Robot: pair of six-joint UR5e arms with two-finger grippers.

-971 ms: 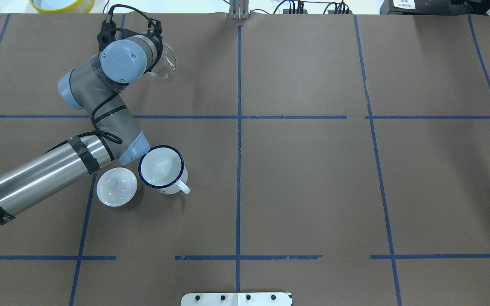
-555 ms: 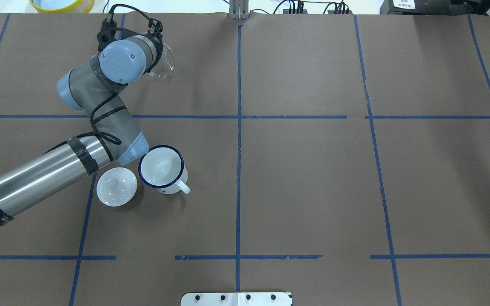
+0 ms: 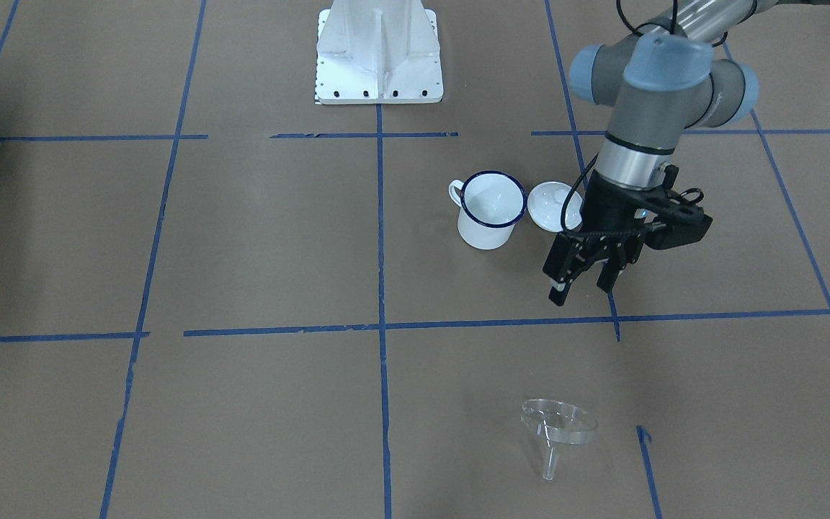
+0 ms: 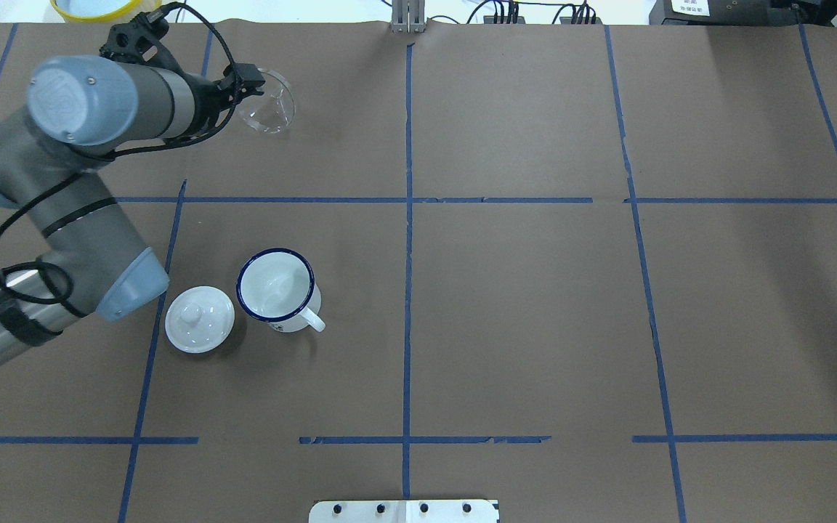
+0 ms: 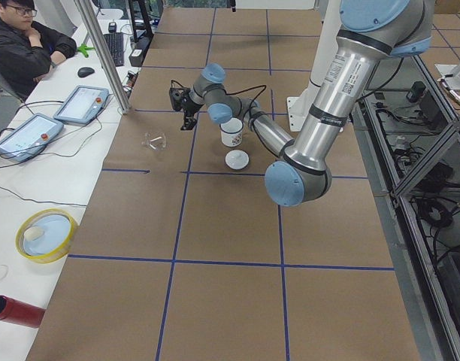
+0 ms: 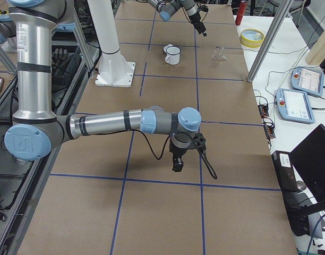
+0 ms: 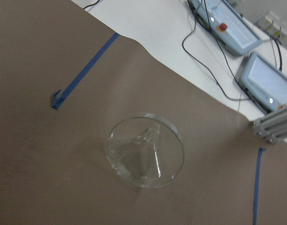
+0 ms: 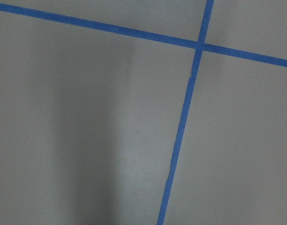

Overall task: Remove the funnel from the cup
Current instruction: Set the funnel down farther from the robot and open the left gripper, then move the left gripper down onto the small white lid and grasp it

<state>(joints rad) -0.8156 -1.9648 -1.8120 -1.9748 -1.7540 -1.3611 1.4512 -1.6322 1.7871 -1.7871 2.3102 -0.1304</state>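
The clear funnel (image 3: 558,425) lies on its side on the brown table, out of the cup, near the far edge; it also shows in the overhead view (image 4: 266,109) and the left wrist view (image 7: 146,150). The white cup (image 3: 488,209) with a dark blue rim stands upright and empty (image 4: 275,287). My left gripper (image 3: 581,292) is open and empty, raised above the table between the cup and the funnel. My right gripper (image 6: 177,164) hangs over bare table far from both; I cannot tell whether it is open or shut.
A white knobbed lid (image 4: 199,319) lies beside the cup. A yellow-rimmed bowl (image 4: 106,7) and control pendants (image 7: 218,23) sit past the table's far edge. The robot's base plate (image 3: 379,54) is behind the cup. An operator (image 5: 19,45) sits at the far side.
My left arm has swung back to the left, away from above the funnel. The funnel stays lying on the table. The cup and lid have not moved.
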